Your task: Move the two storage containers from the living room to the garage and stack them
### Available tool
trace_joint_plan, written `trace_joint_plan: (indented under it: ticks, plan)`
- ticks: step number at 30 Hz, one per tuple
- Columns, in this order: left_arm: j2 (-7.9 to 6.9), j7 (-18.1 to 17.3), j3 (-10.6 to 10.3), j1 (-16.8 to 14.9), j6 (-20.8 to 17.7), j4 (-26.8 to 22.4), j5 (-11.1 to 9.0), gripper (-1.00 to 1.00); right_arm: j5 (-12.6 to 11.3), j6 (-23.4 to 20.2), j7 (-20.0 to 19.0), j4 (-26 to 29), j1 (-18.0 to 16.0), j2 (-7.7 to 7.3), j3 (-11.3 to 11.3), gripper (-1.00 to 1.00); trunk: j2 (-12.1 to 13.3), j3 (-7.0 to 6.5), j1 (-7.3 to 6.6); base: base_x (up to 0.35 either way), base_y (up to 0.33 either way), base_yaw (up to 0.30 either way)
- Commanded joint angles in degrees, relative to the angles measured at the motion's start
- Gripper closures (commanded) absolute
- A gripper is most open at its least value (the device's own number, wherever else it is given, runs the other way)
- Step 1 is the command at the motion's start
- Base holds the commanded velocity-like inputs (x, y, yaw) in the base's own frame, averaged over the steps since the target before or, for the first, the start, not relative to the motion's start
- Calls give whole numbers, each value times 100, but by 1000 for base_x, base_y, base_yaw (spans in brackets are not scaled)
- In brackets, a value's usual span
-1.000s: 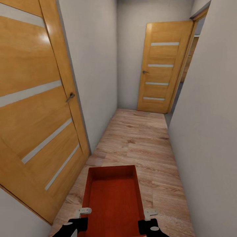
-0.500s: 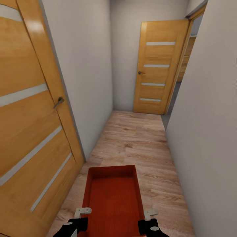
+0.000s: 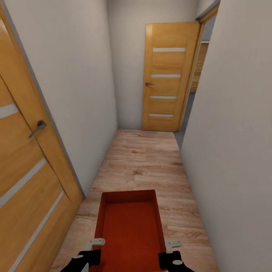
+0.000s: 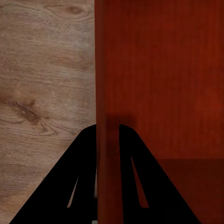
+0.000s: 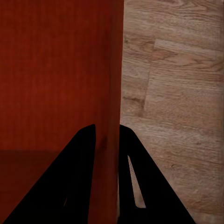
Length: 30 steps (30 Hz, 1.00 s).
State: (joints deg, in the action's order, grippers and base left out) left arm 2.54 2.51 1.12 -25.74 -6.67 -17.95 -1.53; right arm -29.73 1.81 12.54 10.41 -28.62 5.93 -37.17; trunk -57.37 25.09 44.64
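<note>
One orange-red storage container, open and empty, is carried low in front of me above a light wood plank floor. My left gripper is shut on its left wall and my right gripper on its right wall. In the left wrist view the black fingers pinch the thin red wall of the container, with my left gripper astride the rim. The right wrist view has my right gripper clamped the same way on the container. The second container is out of view.
I am in a narrow hallway with pale walls on both sides. A wooden door with a lever handle stands close on the left. At the far end another wooden door stands ajar beside an opening on the right.
The whole head view has shifted: the left door has slid toward the left edge and the far door has moved left. The container and both grippers keep their place in the picture.
</note>
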Motion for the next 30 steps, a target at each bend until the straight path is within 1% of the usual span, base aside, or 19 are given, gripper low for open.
trace_joint_plan:
  ticks: [1, 30]
  plan:
    - [-16, 56, 11, -1, -39, -33, 58, 100, -112, 26, 29, -87, -8, -100, 52, 100, -4, 6, 4, 325, 0, -36]
    - [-16, 56, 11, -1, -45, -33, 62, 100, -112, 30, 29, -84, -8, -100, 52, 100, -4, 6, 4, 325, 0, -2]
